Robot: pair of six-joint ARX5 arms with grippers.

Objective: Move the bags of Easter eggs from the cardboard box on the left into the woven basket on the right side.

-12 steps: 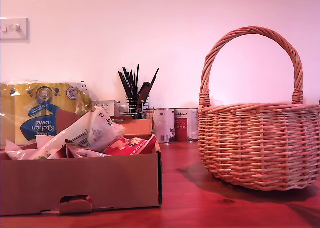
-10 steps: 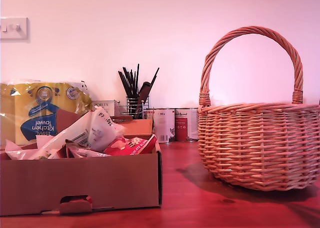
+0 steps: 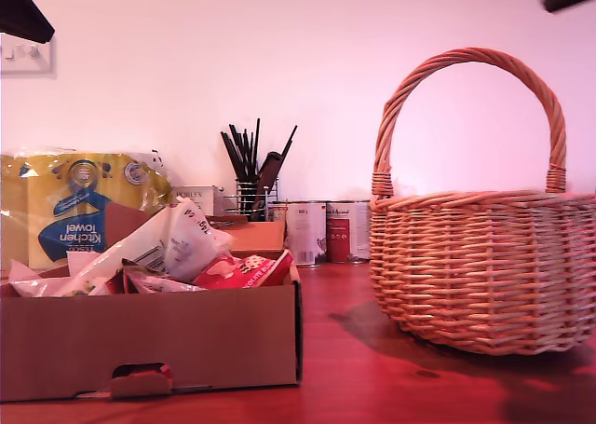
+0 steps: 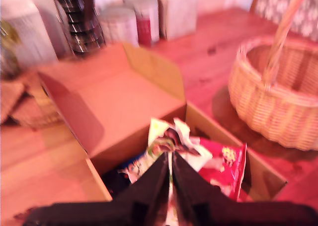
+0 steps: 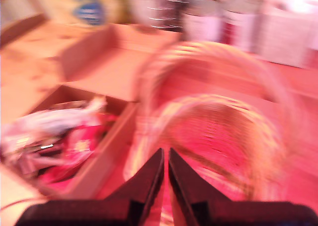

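Observation:
The cardboard box stands at the exterior view's left, holding several bags of Easter eggs: a white one propped upright and a red one beside it. The woven basket stands at the exterior view's right. My first gripper hangs above the box, shut and empty, over the white bag and red bag. My second gripper is shut and empty above the blurred basket, with the box beside it. Only dark arm parts show in the exterior view's top corners.
Behind the box stand a yellow-and-blue kitchen towel pack, a small white carton, a black wire utensil holder and tins. Everything rests on a wooden table. The basket's tall handle arches high.
Dark arm parts have come into the exterior view's top left and top right corners. The box, bags and basket have not moved.

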